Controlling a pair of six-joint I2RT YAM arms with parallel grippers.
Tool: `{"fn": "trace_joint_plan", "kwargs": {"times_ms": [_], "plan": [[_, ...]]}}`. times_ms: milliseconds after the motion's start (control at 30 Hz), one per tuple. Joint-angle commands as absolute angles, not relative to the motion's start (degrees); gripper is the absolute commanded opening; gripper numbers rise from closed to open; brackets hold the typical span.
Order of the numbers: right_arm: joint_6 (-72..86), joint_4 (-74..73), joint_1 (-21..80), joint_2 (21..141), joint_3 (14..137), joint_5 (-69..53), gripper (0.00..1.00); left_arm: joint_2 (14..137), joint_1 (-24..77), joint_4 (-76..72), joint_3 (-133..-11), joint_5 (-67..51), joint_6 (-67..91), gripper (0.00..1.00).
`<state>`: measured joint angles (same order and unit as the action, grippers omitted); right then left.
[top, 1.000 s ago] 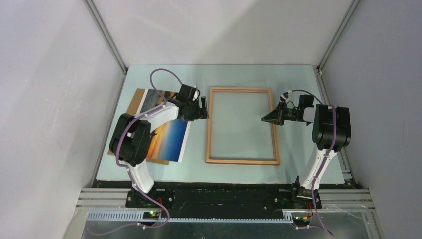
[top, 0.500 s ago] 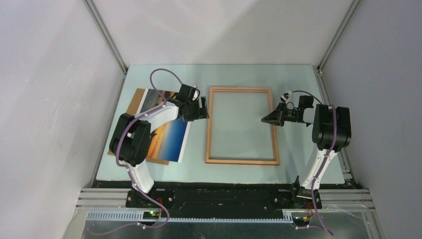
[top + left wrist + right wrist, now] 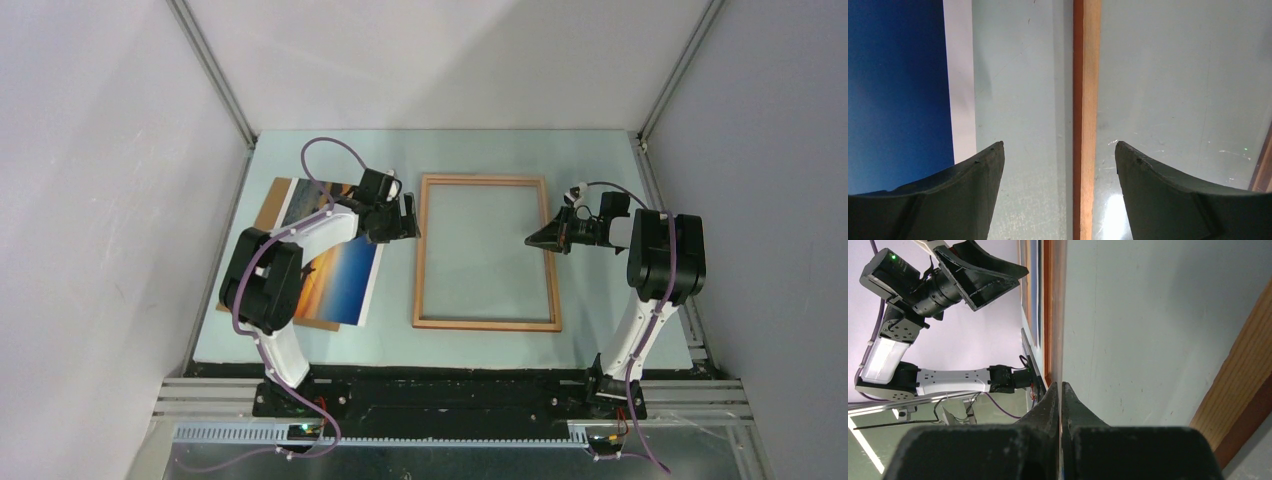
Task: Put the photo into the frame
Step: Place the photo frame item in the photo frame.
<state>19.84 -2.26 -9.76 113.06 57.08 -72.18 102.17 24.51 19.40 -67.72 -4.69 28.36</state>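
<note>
**Two steps outstanding: lifting and seating**

From overhead, the photo (image 3: 345, 280) is lying picture-up at centre left. It is overlapping a brown backing board (image 3: 268, 205), with a strip of table (image 3: 480, 150) between it and the frame (image 3: 487, 324). The frame is lying flat at the centre, and nothing is sitting inside its moulding. The left gripper (image 3: 405, 218) is hanging above the gap between the photo and the frame. The right gripper (image 3: 535, 240) is pointing leftward over the frame's right-hand moulding.

In the left wrist view, the left gripper's jaws are standing wide apart at the bottom and gripping nothing. The frame's moulding (image 3: 1086, 100) is running vertically between them. The photo's blue area and white border (image 3: 893, 90) are filling the left side.

In the right wrist view, the right gripper (image 3: 1060, 386) is showing its jaws pressed together at bottom centre and holding the edge of a thin clear sheet. Whether it is touching the frame is not clear.

Judging by this, the task is barely starting. The frame is looking ready, but the photo is waiting to be picked up, carried across and seated inside the moulding.
</note>
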Motion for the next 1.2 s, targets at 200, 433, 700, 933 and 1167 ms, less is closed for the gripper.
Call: {"fn": "trace_joint_plan", "kwargs": {"times_ms": [200,433,700,933,1167], "plan": [[20.0,-1.3,-9.1,112.5,57.0,-72.3,0.00,99.1,24.3,17.9,-69.1,-5.2,27.5,0.86],[20.6,-0.9,-8.8,112.8,57.0,-72.0,0.00,99.8,24.5,17.9,-69.4,-5.6,27.7,0.86],[20.1,-2.3,-8.8,113.3,57.6,-71.9,0.00,100.8,24.7,17.9,-69.9,-6.4,27.8,0.86],[19.9,-3.6,-8.8,113.6,58.0,-72.1,0.00,101.3,25.1,17.8,-70.1,-6.3,27.8,0.86],[20.4,-3.5,-8.7,114.2,58.1,-72.5,0.00,101.8,25.6,17.9,-70.2,-6.2,27.8,0.86]]}}
